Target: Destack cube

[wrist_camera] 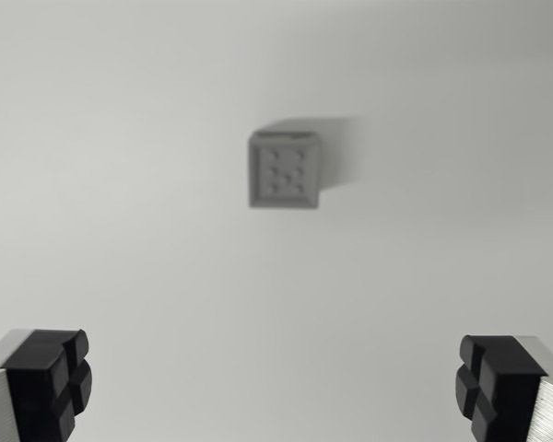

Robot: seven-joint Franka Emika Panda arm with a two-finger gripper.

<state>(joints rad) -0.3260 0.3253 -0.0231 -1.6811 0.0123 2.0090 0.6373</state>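
With my gripper (276, 387) spread wide, I'd pinch the small, rigid grey dimpled cube (284, 171) by its flat, probably light sides.

A plain pale grey surface (120, 138) fills the view. One grey cube (284, 171) with small holes on top rests on it, far from the camera.

A blurred grey cube (284, 170), its top face dotted with small holes, lies flat on a pale surface, well beyond the fingers (46, 382), midway between them.
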